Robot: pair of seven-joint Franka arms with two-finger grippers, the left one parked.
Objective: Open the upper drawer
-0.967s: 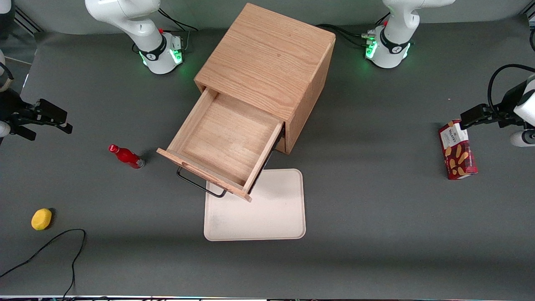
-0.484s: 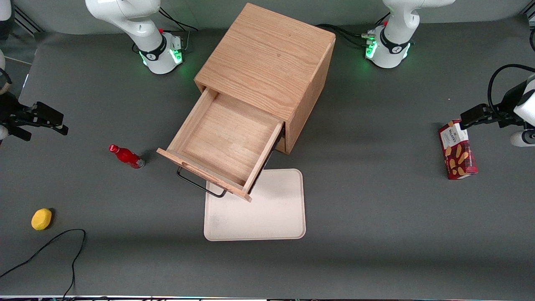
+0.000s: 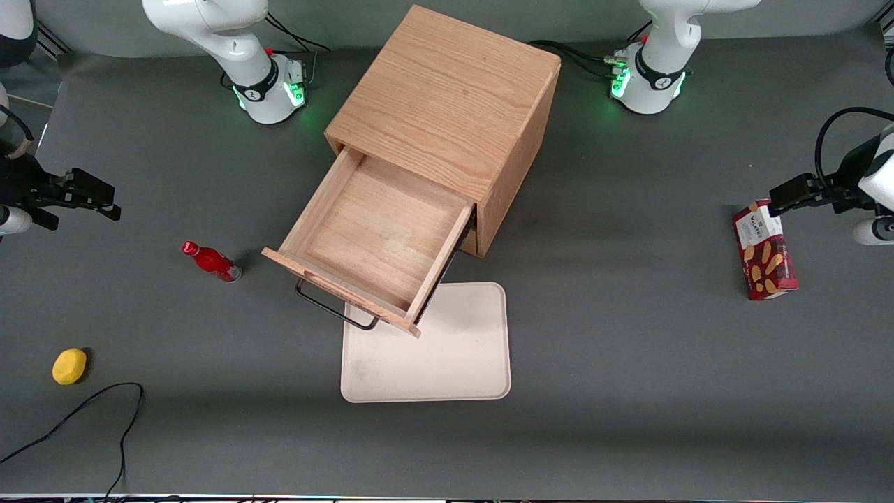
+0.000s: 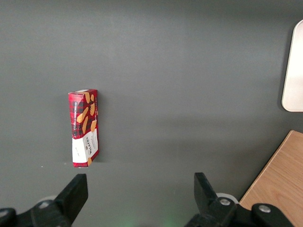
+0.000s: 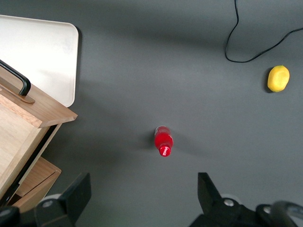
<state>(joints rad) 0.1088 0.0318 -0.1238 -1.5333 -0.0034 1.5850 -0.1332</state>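
Note:
The upper drawer (image 3: 380,237) of the light-oak cube cabinet (image 3: 447,105) stands pulled far out, and its inside is bare. Its thin black bar handle (image 3: 335,307) hangs over the white tray's edge. In the right wrist view the drawer's front (image 5: 33,106) and handle (image 5: 16,80) show, with the lower drawer (image 5: 35,182) shut beneath. My right gripper (image 3: 87,199) is open and empty, high above the table at the working arm's end, well away from the drawer. Its fingers (image 5: 78,191) are spread wide over bare table.
A white tray (image 3: 447,356) lies in front of the cabinet. A red bottle (image 3: 211,261) lies between gripper and drawer, also in the right wrist view (image 5: 163,142). A yellow lemon (image 3: 69,366) and a black cable (image 3: 91,412) are nearer the camera. A red biscuit box (image 3: 763,250) lies toward the parked arm's end.
The right gripper drew back slightly toward the table's end, then shifted a little away from the camera. The drawer stays open and has not moved.

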